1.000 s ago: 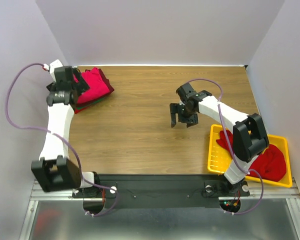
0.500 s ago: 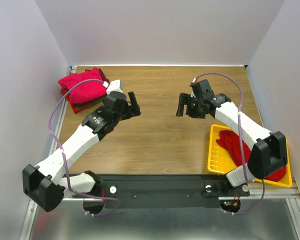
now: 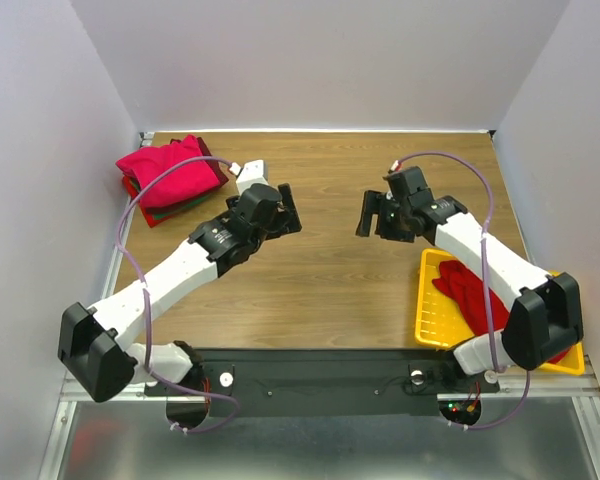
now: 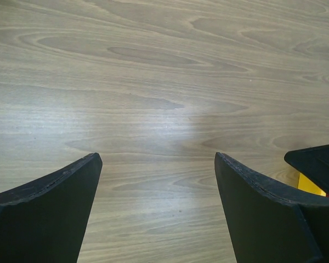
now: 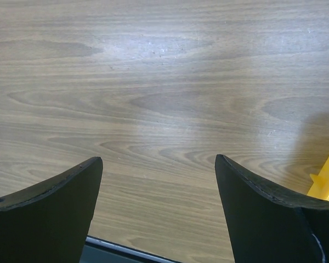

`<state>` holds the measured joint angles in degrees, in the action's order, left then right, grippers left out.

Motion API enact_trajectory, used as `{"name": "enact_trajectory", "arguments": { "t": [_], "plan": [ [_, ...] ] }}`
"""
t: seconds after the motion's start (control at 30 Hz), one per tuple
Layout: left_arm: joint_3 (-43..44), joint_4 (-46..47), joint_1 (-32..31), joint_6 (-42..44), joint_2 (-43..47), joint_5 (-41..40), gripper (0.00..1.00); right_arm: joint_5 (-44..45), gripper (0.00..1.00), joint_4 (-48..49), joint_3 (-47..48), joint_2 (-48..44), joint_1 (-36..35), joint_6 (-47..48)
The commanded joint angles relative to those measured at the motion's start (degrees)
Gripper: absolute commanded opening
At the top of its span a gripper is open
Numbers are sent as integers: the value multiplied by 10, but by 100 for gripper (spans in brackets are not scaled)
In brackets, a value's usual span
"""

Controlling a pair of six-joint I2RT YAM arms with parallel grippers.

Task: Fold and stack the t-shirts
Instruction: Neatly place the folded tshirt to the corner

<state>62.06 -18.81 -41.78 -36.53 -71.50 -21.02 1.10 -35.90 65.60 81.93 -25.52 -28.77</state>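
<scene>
- Wooden table (image 3: 320, 290): both arms reached over it.
- Folded t-shirt stack (image 3: 170, 175): red on top, far across table from yellow tray (image 3: 430, 325).
- Crumpled red t-shirts (image 3: 458, 285): heaped inside tray.
- Right gripper (image 3: 370, 213): spread wide, empty, near tray's far corner.
- Left gripper (image 3: 285, 208): spread wide, empty, well apart from tray.
- Risk, judged: a pinch into the heap could lift two tangled shirts, or cloth could snag the slots and drag tray.

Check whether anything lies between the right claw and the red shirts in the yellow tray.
Nothing visible does. Only bare table lies between the open right claw and the red shirts, which sit inside the yellow tray.
</scene>
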Motion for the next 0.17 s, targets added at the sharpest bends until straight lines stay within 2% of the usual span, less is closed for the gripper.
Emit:
{"name": "enact_trajectory", "arguments": {
  "t": [0.0, 0.13],
  "plan": [
    [32, 5, -8, 1, 11, -35, 96, 21, 89, 26, -5, -38, 1, -8],
    [31, 5, -10, 1, 15, -38, 96, 20, 89, 26, -10, -41, 2, -11]
  ]
}}
